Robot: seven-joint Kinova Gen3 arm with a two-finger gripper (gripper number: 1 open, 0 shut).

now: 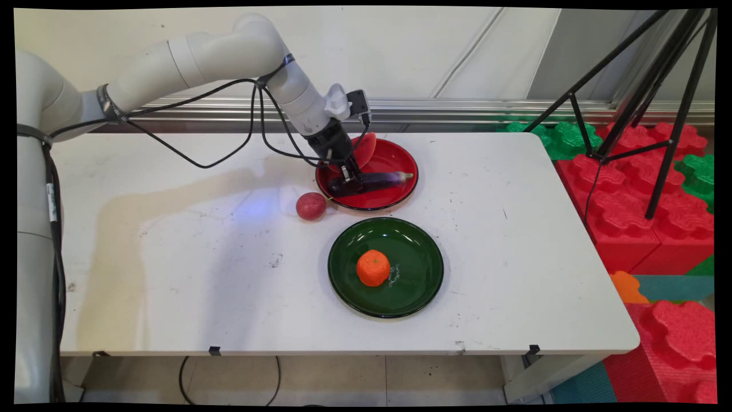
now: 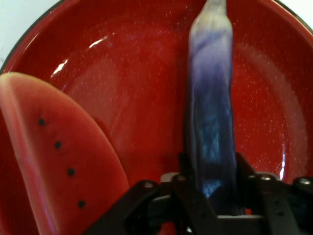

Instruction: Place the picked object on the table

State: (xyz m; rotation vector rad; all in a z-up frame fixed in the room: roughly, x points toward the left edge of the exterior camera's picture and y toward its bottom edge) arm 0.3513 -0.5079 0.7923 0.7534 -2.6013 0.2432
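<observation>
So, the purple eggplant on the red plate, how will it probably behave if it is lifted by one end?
The eggplant looks long and straight, so probably stiff. Its skin looks glossy, so it may slip between the fingers that flank its end. Held at one end over the red plate, it could tilt down.

Bright even light, soft shadows, blurred close-up

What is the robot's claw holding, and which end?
The gripper is shut on the purple eggplant at its thick dark end, in the red plate.
</observation>
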